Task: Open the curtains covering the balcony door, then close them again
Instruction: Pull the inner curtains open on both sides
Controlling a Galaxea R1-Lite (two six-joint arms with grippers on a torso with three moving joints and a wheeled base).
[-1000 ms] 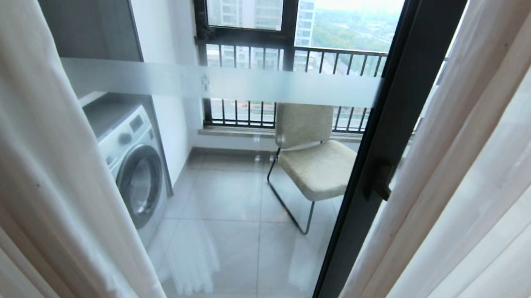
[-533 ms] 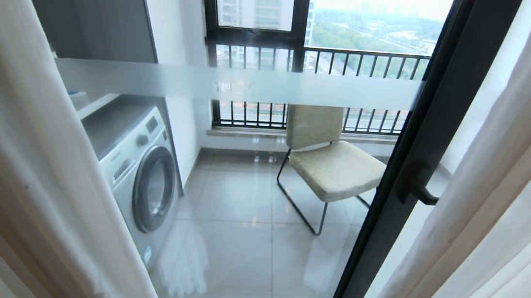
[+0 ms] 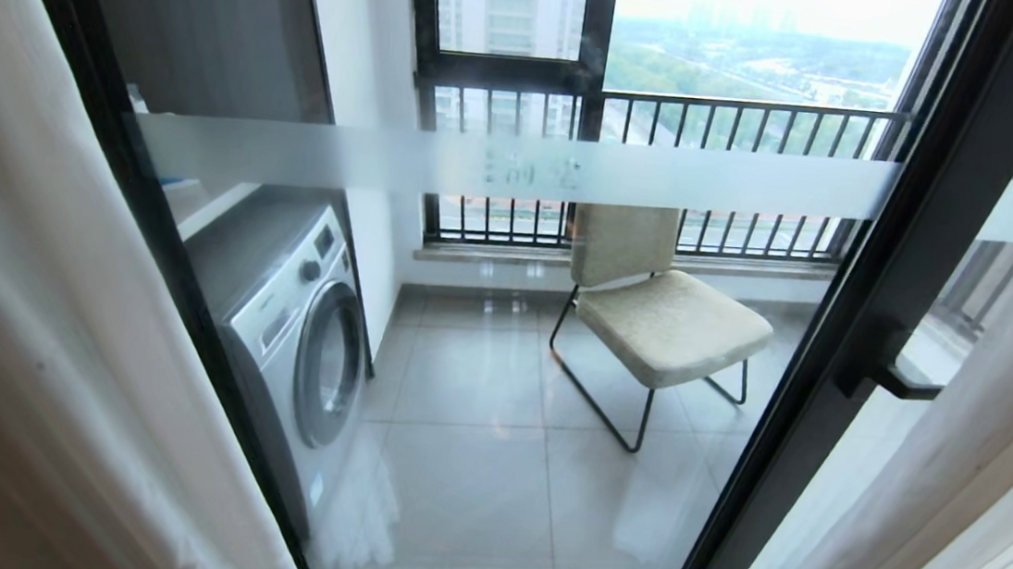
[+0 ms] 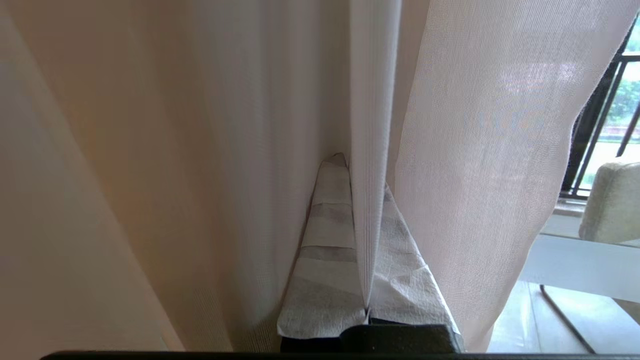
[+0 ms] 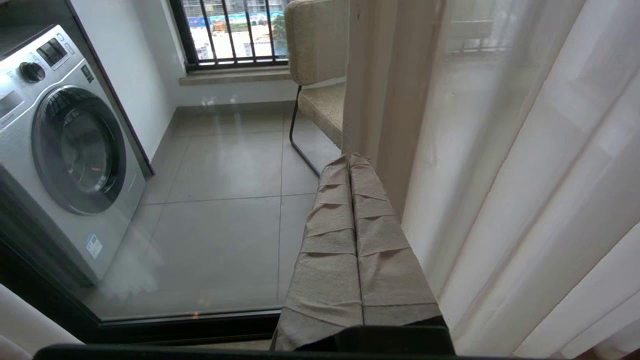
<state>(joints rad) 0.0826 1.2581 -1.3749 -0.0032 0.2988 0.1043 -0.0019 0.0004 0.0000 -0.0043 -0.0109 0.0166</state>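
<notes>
The curtains hang parted, one part at the left (image 3: 29,322) and one at the right (image 3: 968,515). Between them shows the balcony door (image 3: 517,169): clear glass with a frosted band, a black frame and a black handle (image 3: 906,386). My left gripper (image 4: 362,172) is shut on a narrow vertical fold of the sheer white curtain (image 4: 369,240), with the thicker beige layer (image 4: 125,175) beside it. My right gripper (image 5: 350,161) is shut with the right curtain's edge between its taped fingers (image 5: 330,225). It hangs low. Neither gripper shows in the head view.
Behind the glass stand a washing machine (image 3: 297,339) at the left and a beige chair (image 3: 662,309) on a grey tiled floor. A black-framed window with railing bars (image 3: 728,111) closes the balcony's far side.
The whole head view has shifted, so the door now sits further right in the picture. The left curtain's edge has drawn back to the left, uncovering the door's left frame and more of the washer.
</notes>
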